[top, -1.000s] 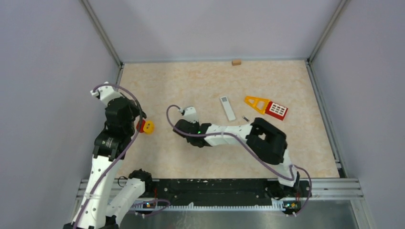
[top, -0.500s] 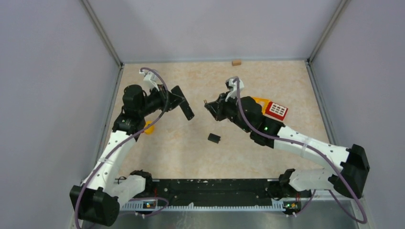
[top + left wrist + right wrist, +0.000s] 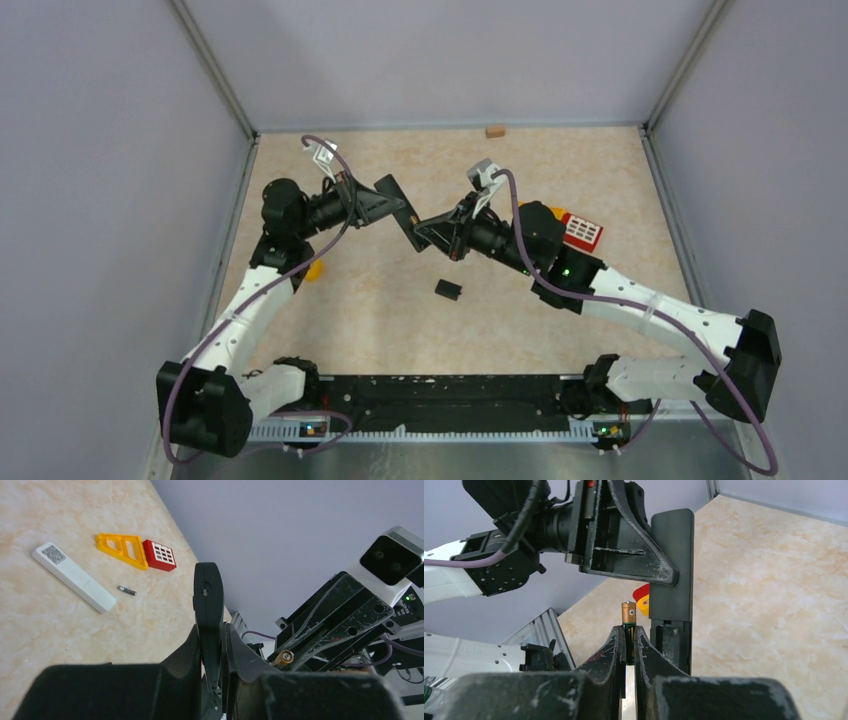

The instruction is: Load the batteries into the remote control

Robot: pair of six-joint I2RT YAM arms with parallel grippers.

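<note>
Battery (image 3: pixel 628 622), pinched in the right claw (image 3: pixel 628 631), stands 12-to-6 parallel to the remote control (image 3: pixel 672 565) clamped aloft by the left claw (image 3: pixel 210 632), its open bay (image 3: pixel 670 640) just at the battery's 3 o'clock in the right wrist view.

**Clearance: closed between the two grippers in mid-air, open over the table beneath them.**

The black remote control (image 3: pixel 672 565), clamped in the left gripper (image 3: pixel 372 205), stands straight ahead of the right gripper (image 3: pixel 628 636). Only a slim gap separates it from the battery (image 3: pixel 628 611) pinched there, so nothing can pass between them. The right gripper blocks the space beyond the left gripper's fingertips. Below and just short of the right gripper, a small black cover piece (image 3: pixel 448 289) lies on the table (image 3: pixel 380 330) with bare surface around it. Under the right forearm, a white remote (image 3: pixel 73 577), a loose battery (image 3: pixel 127 590) and a yellow-and-red toy (image 3: pixel 135 552) lie close together. A yellow-and-red object (image 3: pixel 312 268) sits beside the left forearm.
</note>
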